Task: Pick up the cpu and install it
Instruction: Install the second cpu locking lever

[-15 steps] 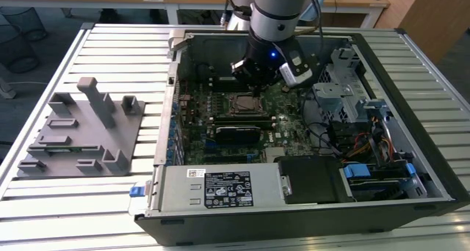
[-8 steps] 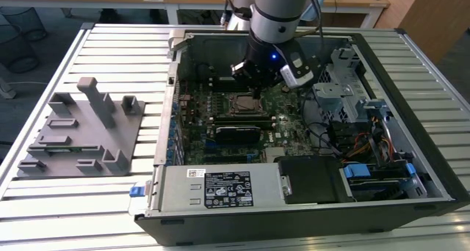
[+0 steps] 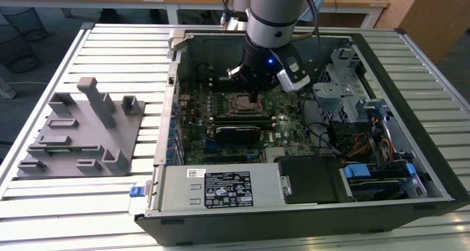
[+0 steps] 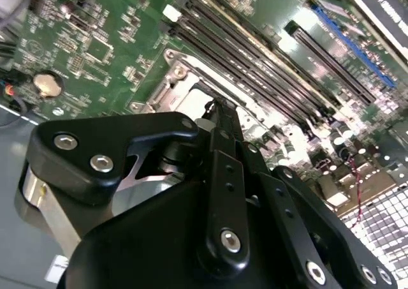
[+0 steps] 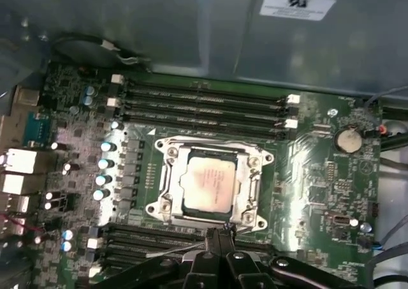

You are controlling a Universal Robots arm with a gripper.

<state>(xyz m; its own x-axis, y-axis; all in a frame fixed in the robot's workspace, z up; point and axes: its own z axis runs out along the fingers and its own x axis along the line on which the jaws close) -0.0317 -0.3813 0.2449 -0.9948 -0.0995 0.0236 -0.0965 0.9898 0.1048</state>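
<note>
Silver-topped cpu (image 5: pixel 207 184) seated in socket (image 5: pixel 167 200) just ahead of closed, empty pincer (image 5: pixel 218 235); best held clear of that frame.

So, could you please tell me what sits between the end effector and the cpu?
In the first wrist view, the socket's metal frame runs between the end effector and the cpu, which lies in the socket.

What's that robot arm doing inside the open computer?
It is fitting a processor. The cpu already lies in the metal-framed socket on the green motherboard, silver top up. The gripper hangs just above the socket's edge with its fingers together, holding nothing. The computer case lies open on a slatted table.
</note>
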